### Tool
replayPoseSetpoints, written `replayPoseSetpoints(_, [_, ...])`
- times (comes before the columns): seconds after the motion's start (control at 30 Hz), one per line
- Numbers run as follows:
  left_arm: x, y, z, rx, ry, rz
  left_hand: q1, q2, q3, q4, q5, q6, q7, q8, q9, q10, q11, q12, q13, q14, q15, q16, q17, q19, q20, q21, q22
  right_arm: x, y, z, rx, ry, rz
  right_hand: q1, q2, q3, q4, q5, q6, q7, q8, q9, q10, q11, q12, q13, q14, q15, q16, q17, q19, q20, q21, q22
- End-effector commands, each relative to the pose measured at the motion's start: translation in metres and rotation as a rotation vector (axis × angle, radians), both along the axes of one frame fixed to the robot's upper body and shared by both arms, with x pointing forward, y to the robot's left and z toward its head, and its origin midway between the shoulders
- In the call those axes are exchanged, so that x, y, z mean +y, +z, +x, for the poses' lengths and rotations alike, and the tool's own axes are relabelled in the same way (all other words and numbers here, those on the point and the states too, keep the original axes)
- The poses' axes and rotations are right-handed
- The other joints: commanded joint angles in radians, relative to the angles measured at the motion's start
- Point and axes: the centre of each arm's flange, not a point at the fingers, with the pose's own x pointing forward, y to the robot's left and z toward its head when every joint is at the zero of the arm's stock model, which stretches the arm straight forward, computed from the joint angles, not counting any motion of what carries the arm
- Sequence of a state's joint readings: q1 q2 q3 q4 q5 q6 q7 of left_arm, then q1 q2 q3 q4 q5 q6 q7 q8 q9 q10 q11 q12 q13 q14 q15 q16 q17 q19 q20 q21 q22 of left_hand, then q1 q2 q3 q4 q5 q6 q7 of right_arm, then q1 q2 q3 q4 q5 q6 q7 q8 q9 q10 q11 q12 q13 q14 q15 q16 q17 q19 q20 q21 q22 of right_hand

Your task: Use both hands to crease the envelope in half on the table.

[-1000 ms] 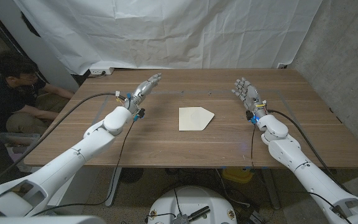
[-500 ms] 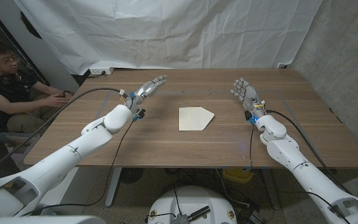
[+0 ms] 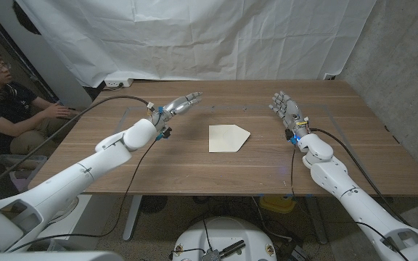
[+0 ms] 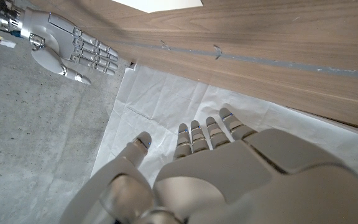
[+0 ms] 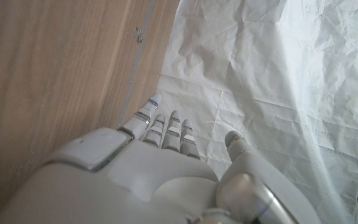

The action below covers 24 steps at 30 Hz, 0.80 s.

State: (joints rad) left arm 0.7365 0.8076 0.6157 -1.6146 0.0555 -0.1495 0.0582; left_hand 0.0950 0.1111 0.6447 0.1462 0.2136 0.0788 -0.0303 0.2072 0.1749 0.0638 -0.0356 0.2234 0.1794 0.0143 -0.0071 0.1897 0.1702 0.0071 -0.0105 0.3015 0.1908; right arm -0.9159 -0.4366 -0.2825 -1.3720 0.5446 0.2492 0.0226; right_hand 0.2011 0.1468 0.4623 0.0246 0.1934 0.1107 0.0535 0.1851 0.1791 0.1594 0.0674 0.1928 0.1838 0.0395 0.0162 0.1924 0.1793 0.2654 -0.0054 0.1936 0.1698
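Envelope (image 3: 228, 138) between left hand (image 3: 182, 104), right hand (image 3: 285, 108).

A wooden desk (image 3: 194, 170) stands before a creased white sheet (image 3: 194, 36) hung as a backdrop. A white power strip (image 3: 116, 83) lies at the desk's far left corner. A seated person (image 3: 2, 101) in a black shirt reaches toward the desk's left edge.
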Motion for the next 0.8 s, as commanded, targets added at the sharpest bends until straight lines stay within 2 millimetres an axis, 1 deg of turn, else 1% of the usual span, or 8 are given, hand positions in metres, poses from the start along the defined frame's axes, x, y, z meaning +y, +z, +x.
replayPoseSetpoints(0.03, [-0.012, -0.003, -0.002, 0.008, 0.006, 0.128, 0.003, 0.058, 0.009, -0.002, 0.000, 0.005, -0.002, 0.001, 0.002, 0.007, -0.001, 0.000, 0.003, 0.005, -0.001, -0.003, 0.002, 0.003, -0.007, -0.001, 0.002, 0.000, -0.004, 0.005, 0.008, 0.000, 0.005, 0.013, 0.009, 0.000, -0.006, 0.000, 0.009, 0.002, 0.004, 0.002, 0.004, 0.000, 0.002, 0.004, 0.007, 0.002, 0.003, 0.004, 0.004, 0.006, 0.008, 0.005])
replayPoseSetpoints(0.23, [-0.017, -0.006, -0.007, 0.008, 0.005, 0.176, 0.003, 0.058, 0.010, -0.001, 0.000, 0.006, -0.002, -0.001, 0.002, 0.008, -0.002, -0.001, 0.003, 0.005, -0.002, -0.004, 0.002, 0.003, -0.008, -0.001, 0.002, 0.000, -0.005, 0.004, 0.007, 0.001, 0.008, 0.014, 0.010, -0.001, -0.007, -0.001, 0.009, 0.003, 0.005, 0.002, 0.005, 0.000, 0.003, 0.004, 0.006, 0.002, 0.003, 0.005, 0.005, 0.006, 0.008, 0.005])
replayPoseSetpoints(0.4, [-0.020, -0.009, -0.010, 0.004, 0.014, 0.221, 0.002, 0.057, 0.011, 0.001, -0.001, 0.012, -0.006, -0.001, 0.003, 0.012, -0.004, -0.001, 0.003, 0.004, -0.003, -0.005, 0.002, 0.003, -0.008, -0.002, 0.002, 0.000, -0.007, 0.003, 0.009, 0.001, 0.007, 0.015, 0.010, -0.002, -0.008, -0.001, 0.009, 0.004, 0.004, 0.002, 0.003, -0.001, 0.001, 0.004, 0.007, 0.003, 0.003, 0.005, 0.005, 0.006, 0.008, 0.005])
replayPoseSetpoints(0.43, [-0.020, -0.009, -0.011, 0.004, 0.015, 0.227, 0.002, 0.057, 0.011, 0.002, -0.002, 0.017, -0.010, 0.000, 0.003, 0.013, -0.005, -0.001, 0.003, 0.004, -0.004, -0.005, 0.002, 0.003, -0.008, -0.002, 0.002, 0.000, -0.007, 0.003, 0.008, 0.002, 0.007, 0.015, 0.010, -0.002, -0.008, -0.001, 0.009, 0.004, 0.004, 0.002, 0.003, 0.000, 0.002, 0.004, 0.007, 0.003, 0.003, 0.005, 0.005, 0.006, 0.008, 0.005])
replayPoseSetpoints(0.57, [-0.021, -0.012, -0.013, 0.004, 0.022, 0.253, 0.001, 0.057, 0.012, 0.003, -0.003, 0.023, -0.010, 0.000, 0.003, 0.018, -0.005, -0.001, 0.004, 0.008, -0.008, -0.004, 0.003, 0.003, -0.009, -0.003, 0.002, 0.001, -0.007, 0.002, 0.007, 0.002, 0.005, 0.015, 0.011, -0.002, -0.009, -0.001, 0.009, 0.004, 0.004, 0.002, 0.004, -0.001, 0.002, 0.004, 0.007, 0.003, 0.004, 0.006, 0.005, 0.006, 0.007, 0.005])
replayPoseSetpoints(0.73, [-0.021, -0.013, -0.015, 0.002, 0.035, 0.277, -0.002, 0.055, 0.014, 0.009, -0.005, 0.060, -0.011, 0.006, 0.004, 0.047, -0.010, 0.005, 0.004, 0.030, -0.013, 0.001, 0.003, 0.009, -0.008, -0.002, 0.002, 0.002, -0.006, 0.000, 0.000, 0.000, -0.005, 0.016, 0.012, -0.003, -0.009, -0.001, 0.010, 0.004, 0.005, 0.002, 0.004, 0.000, 0.002, 0.004, 0.007, 0.003, 0.004, 0.006, 0.005, 0.005, 0.007, 0.005])
replayPoseSetpoints(0.8, [-0.021, -0.014, -0.015, 0.004, 0.042, 0.289, -0.004, 0.054, 0.016, 0.011, -0.007, 0.084, -0.006, 0.009, 0.004, 0.065, -0.012, 0.009, 0.005, 0.045, -0.012, 0.004, 0.002, 0.016, -0.006, -0.001, 0.002, 0.002, -0.005, -0.002, -0.004, -0.003, -0.012, 0.016, 0.012, -0.004, -0.010, -0.002, 0.010, 0.003, 0.004, 0.002, 0.005, 0.000, 0.002, 0.004, 0.007, 0.002, 0.004, 0.006, 0.005, 0.005, 0.007, 0.005])
